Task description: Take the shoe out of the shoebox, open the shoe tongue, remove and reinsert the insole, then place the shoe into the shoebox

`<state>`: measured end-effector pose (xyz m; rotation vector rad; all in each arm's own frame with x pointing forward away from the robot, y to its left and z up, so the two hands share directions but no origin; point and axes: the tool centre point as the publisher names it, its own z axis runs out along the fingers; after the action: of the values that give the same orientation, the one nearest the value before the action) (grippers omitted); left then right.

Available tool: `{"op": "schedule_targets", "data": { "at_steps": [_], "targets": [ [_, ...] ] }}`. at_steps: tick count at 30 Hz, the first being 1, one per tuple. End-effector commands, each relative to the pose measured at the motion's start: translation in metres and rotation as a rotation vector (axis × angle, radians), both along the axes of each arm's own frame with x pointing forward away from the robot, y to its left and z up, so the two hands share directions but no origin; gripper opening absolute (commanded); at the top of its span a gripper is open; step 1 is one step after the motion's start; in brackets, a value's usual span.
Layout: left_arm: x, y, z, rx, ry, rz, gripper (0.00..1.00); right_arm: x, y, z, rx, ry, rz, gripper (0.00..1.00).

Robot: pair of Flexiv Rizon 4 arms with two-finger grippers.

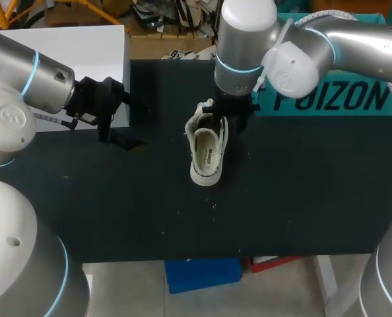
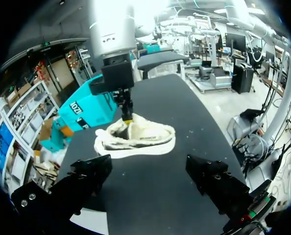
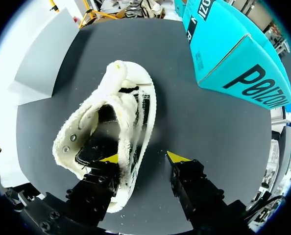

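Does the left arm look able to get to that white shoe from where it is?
Probably yes. Only bare table lies between the open left gripper and the shoe. The right gripper sits at the shoe's far side, leaving the near side free.

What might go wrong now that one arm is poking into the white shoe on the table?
1. The right fingers straddle the shoe's side wall, one tip inside and one outside. Closing may pinch only the soft lining, so the shoe could slip or tip.
2. The shoe stands loose on the table. The left fingers are apart and empty off to the side, so nothing steadies the shoe if it is pushed.
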<state>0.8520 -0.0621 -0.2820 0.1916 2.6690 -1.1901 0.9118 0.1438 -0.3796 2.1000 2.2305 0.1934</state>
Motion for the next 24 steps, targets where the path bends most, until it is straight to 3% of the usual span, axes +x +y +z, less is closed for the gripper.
{"op": "schedule_targets", "data": {
  "at_steps": [1,6,10,11,13,24],
  "targets": [
    [-0.001,0.000,0.000,0.004,0.000,0.002,1.00,0.005,0.002,-0.017,0.006,0.013,0.003,0.53],
    [-0.001,0.000,0.000,0.004,0.000,0.002,1.00,0.005,0.001,-0.028,0.008,0.026,0.000,0.56],
    [-0.001,0.000,0.000,0.004,0.000,0.002,1.00,0.004,0.000,-0.033,0.008,0.031,-0.002,0.48],
    [-0.001,0.000,0.000,0.004,0.000,0.002,1.00,0.004,0.000,-0.033,0.007,0.033,-0.004,0.41],
    [-0.001,0.000,0.000,0.004,0.000,0.002,1.00,0.004,0.000,-0.033,0.002,0.036,-0.007,0.00],
    [-0.001,0.000,0.000,0.004,0.000,0.002,1.00,-0.002,0.005,0.004,-0.003,0.053,0.029,0.00]
  ]
}}
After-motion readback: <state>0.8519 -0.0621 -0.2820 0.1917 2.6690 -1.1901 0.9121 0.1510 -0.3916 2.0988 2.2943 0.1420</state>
